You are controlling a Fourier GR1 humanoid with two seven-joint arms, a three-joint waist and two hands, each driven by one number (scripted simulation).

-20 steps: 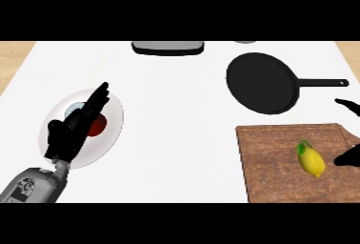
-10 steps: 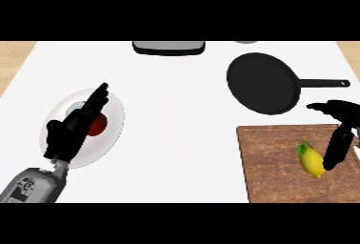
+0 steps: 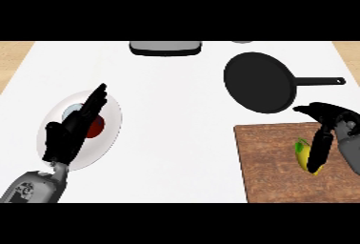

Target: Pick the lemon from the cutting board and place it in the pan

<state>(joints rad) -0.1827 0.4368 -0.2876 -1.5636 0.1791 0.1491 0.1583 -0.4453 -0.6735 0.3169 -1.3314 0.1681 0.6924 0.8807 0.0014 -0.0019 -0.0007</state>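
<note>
R hand: fingers extended down over lemon, touching it; not seen curled round it.
Lemon: on cutting board, partly hidden.
Pan: on tabletop, beyond board.
L hand: spread, over plate.

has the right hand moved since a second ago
Yes. The right hand has come in from the view's right edge over the cutting board, now covering the lemon.

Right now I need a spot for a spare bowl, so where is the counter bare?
The wide white strip between the plate and the cutting board is bare, up to the pan. The board's near half is free too. It is crowded at the lemon, under the right hand, and over the plate, under the left hand.
</note>
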